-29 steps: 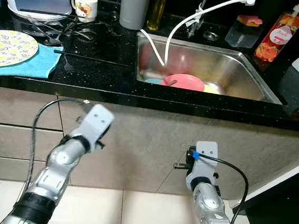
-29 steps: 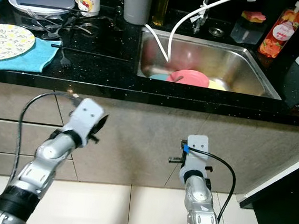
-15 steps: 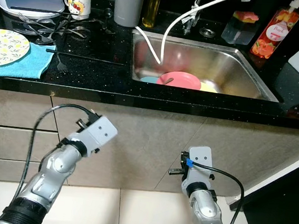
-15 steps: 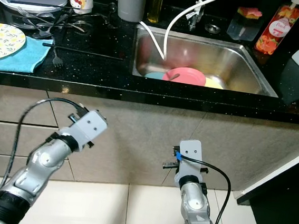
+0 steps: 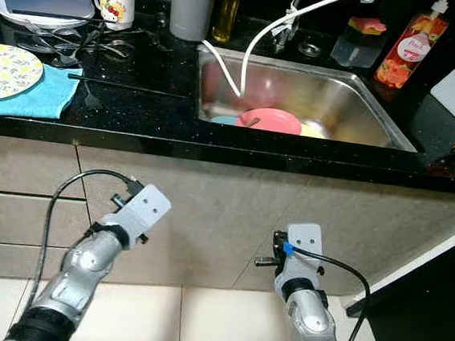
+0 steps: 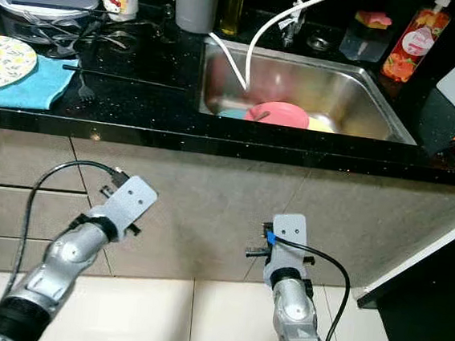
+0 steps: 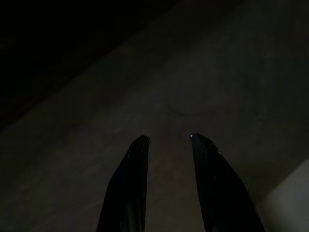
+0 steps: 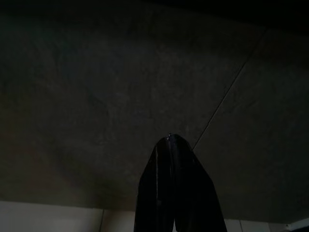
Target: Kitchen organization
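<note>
L gripper (image 7: 169, 140) hangs low below the counter (image 5: 135, 121), facing the cabinet front (image 5: 208, 209), fingers parted w/ a gap, holding nothing. R gripper (image 8: 171, 140) also below the counter, fingers pressed together, empty, aimed at the same cabinet front. Above them the sink (image 5: 362, 111) is set in the counter; pink plate (image 5: 269, 120) lies inside it under a white hose (image 5: 256, 40). Left of sink: fork (image 5: 123, 87), then patterned plate (image 5: 3, 72) on a blue cloth (image 5: 45, 98). Behind: mug (image 5: 114, 3), grey canister (image 5: 192, 6). Right of sink: red bottle (image 5: 408, 51).
</note>
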Robot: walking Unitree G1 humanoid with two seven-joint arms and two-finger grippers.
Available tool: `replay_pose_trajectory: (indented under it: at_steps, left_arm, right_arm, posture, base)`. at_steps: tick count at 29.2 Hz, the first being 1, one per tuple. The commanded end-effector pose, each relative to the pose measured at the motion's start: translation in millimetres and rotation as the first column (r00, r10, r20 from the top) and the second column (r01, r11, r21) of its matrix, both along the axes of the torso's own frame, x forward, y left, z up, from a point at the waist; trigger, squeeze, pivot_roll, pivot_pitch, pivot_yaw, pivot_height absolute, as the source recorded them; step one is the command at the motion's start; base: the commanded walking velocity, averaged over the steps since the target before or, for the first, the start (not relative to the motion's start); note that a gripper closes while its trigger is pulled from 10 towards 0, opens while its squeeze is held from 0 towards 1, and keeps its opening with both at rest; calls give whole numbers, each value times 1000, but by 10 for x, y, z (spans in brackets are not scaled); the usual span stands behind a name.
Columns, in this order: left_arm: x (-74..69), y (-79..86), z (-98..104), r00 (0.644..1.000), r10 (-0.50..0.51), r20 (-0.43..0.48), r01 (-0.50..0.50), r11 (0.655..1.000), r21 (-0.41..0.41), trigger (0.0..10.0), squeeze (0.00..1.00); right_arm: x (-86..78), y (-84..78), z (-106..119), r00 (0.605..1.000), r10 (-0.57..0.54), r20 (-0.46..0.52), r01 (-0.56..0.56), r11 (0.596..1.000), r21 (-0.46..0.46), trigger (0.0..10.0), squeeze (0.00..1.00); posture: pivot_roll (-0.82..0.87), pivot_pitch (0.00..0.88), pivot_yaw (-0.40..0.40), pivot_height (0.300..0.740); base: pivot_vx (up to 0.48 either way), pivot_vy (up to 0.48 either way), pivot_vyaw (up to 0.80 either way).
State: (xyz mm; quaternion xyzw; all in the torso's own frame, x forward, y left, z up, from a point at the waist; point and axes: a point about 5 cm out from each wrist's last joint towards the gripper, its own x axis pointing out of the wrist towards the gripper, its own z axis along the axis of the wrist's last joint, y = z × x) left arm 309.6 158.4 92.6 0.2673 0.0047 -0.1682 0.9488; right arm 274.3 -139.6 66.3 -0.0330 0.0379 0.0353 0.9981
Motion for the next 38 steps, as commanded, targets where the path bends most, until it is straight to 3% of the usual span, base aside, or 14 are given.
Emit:
replay_pose_trajectory:
  at_steps: [1, 9, 16, 38]
  left_arm:
    - [6, 42, -107, 997, 39, -65, -41, 999, -30, 10000, 0]
    - [42, 200, -259, 983, 139, -124, -145, 989, -42, 10000, 0]
    - [37, 140, -307, 983, 115, -141, -124, 991, -53, 10000, 0]
    - [83, 94, -316, 988, 95, -120, -101, 994, -40, 10000, 0]
  right_arm:
    - [-18, -66, -96, 998, -32, -47, 33, 999, 5, 10000, 0]
    - [-153, -291, -384, 981, -113, -159, 112, 994, -16, 10000, 0]
    - [-147, -184, -361, 987, -81, -139, 79, 997, -21, 10000, 0]
    - [-48, -183, -342, 991, -70, -117, 67, 997, -30, 10000, 0]
  posture:
    - [113, 61, -117, 740]
    - [110, 47, -120, 740]
    - [106, 39, -120, 740]
    - [113, 29, -118, 740]
  base:
    - [0, 0, 0]
    - [0, 0, 0]
    - [0, 0, 0]
    - [0, 0, 0]
